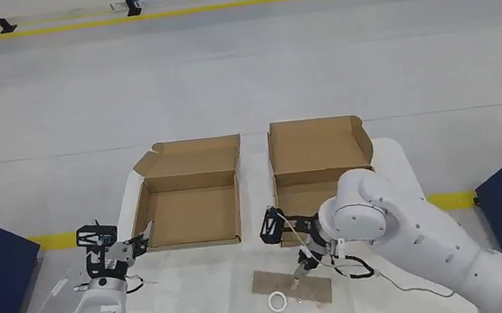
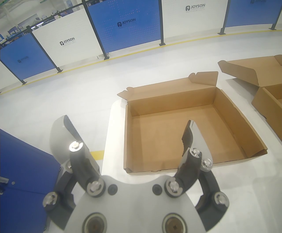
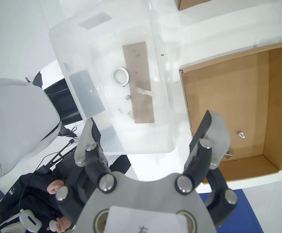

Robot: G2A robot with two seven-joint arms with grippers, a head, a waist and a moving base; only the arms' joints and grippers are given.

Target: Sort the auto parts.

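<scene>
Small parts in clear bin point(image 3: 55, 37); right pincer point(image 3: 149, 120), left pincer point(image 2: 127, 121) both spread open, empty.
Loose on bin floor: white ring point(image 3: 127, 77), bolt point(image 3: 127, 97). Light, rigid, probably slick; pinch ring across rim, bolt by shank.

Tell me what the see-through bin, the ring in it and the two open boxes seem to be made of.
Bin: probably clear glossy plastic; the table shows through.
Ring: pale, smooth; metal or plastic, cannot tell.
Left box and right box: matte brown cardboard, with folded flaps.
</scene>
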